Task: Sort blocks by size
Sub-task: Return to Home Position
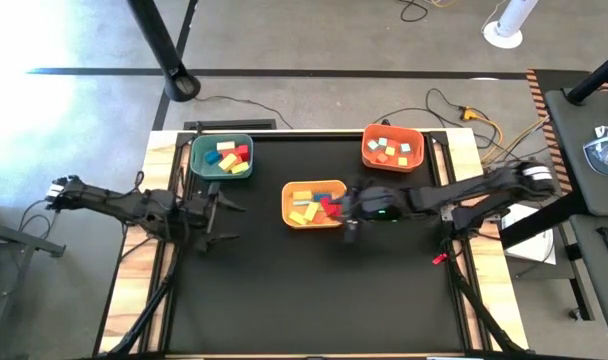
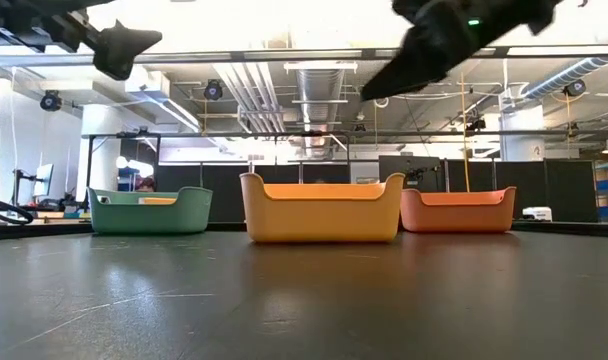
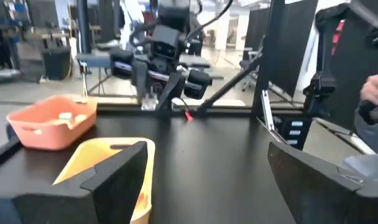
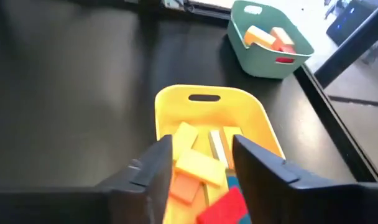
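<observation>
Three lots of blocks (image 1: 229, 157) lie in bins. Chunky yellow and red pieces (image 1: 234, 160) fill the green bin (image 1: 196, 165) near the table's (image 1: 314, 300) far left corner. Long flat bars (image 1: 306, 207) of yellow, orange, red and blue sit in the yellow bin (image 1: 286, 205) mid-table. Tiny mixed-colour cubes (image 1: 392, 150) are in the orange bin (image 1: 367, 150) by the far edge, right of centre. From table height the bin walls hide nearly all of them, while the overhead and right wrist views look straight in. The right gripper (image 1: 342, 208) hangs over the yellow bin's right end, fingers spread with nothing between them. The left gripper (image 1: 227, 222) hovers just nearer than the green bin, by the left edge, fingers wide apart and empty.
</observation>
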### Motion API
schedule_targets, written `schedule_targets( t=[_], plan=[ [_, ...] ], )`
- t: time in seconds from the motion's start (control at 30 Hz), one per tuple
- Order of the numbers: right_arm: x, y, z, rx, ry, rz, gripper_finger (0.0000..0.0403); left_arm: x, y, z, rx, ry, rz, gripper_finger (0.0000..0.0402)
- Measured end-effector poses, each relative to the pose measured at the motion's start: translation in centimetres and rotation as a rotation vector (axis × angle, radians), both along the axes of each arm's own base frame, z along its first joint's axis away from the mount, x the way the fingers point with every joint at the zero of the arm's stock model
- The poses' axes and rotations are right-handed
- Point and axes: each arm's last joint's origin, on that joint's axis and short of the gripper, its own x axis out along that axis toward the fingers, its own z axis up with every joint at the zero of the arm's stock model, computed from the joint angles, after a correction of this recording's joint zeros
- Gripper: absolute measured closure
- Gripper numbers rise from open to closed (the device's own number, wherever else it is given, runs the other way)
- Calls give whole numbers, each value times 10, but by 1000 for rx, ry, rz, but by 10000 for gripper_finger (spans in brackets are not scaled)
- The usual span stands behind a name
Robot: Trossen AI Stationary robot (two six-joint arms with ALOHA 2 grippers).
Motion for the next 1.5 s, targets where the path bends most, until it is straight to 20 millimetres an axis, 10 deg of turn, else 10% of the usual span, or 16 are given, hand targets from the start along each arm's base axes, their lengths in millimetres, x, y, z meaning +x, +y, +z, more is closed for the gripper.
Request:
schedule_targets(
  t=[0.37,0.87,1.5],
  plan=[
    [-95,-2,-4,136,-254,71,367,-19,5,-9,16,-78,36,83],
    [-178,-10,-22,223,-568,164,393,-23,9,-43,21,-139,145,83],
    [-189,-10,-63,176,-602,179,393,-20,11,-66,38,-48,121,105]
  ],
)
